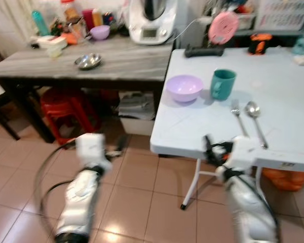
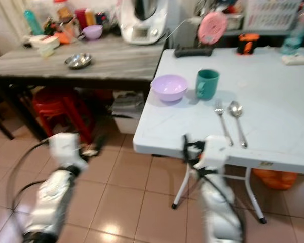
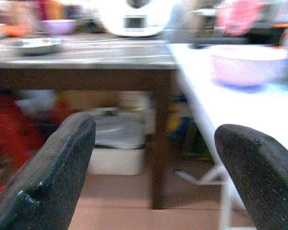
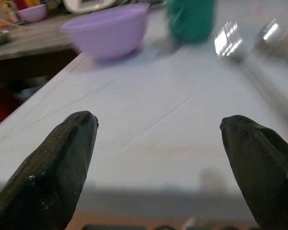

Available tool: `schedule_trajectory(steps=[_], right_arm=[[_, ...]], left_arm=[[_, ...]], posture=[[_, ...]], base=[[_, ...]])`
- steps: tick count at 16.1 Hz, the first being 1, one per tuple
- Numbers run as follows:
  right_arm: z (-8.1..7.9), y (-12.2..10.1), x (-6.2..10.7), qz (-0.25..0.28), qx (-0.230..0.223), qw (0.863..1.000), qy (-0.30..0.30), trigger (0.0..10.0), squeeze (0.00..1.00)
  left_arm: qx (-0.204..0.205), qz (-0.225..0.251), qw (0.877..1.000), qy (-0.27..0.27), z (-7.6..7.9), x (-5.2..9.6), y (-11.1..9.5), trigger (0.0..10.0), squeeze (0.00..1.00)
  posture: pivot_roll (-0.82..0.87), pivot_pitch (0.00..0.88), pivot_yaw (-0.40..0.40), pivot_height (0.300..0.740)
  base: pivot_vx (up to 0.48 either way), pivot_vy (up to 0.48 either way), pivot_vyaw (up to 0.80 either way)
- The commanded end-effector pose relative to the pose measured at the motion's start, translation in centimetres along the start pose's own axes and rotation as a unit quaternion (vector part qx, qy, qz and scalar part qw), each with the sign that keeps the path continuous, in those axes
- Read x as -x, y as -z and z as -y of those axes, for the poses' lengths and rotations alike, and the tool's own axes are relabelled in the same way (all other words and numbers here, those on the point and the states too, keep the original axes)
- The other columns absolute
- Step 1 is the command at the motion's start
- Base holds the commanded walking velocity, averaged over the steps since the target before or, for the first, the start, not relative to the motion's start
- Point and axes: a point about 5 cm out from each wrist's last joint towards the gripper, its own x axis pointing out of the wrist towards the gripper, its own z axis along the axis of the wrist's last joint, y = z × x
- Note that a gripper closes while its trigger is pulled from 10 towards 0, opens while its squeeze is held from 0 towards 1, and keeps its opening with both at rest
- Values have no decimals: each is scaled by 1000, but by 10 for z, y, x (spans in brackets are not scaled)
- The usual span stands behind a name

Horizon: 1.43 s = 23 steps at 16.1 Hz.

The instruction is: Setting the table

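Fork (image 1: 237, 114) and spoon (image 1: 254, 118) lie side by side.
Right gripper (image 4: 158, 167), fingers spread and empty, should advance toward one o'clock; left gripper (image 3: 153, 177) likewise spread.

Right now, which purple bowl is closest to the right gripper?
The big lilac bowl on the white folding table, beside the teal mug. The other, smaller purple bowl sits far back on the grey table.
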Motion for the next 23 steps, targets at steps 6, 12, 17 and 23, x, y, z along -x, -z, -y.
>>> schedule_trajectory(steps=[6, 12, 17, 23], right_arm=[[0, -7, -3, 14, 0, 1000, -1, 10000, 0], [-1, -16, -3, 37, 33, 999, -9, 10000, 0], [-2, -22, -4, 52, 39, 998, -12, 10000, 0], [-5, -30, -4, 72, 77, 994, -24, 10000, 0]], left_arm=[[13, 2, 1000, 24, 0, -3, -1, 10000, 0], [17, 7, 999, 40, 3, -3, -2, 10000, 0], [20, 11, 998, 52, 7, -5, -3, 10000, 0], [23, 11, 998, 57, 9, -4, -3, 10000, 0]], posture=[[-127, 0, 113, 740], [-136, 0, 123, 740], [-138, 0, 126, 740], [-139, 0, 126, 740]], base=[[0, 0, -209], [146, 0, 0], [351, 0, 104], [410, 0, 0]])
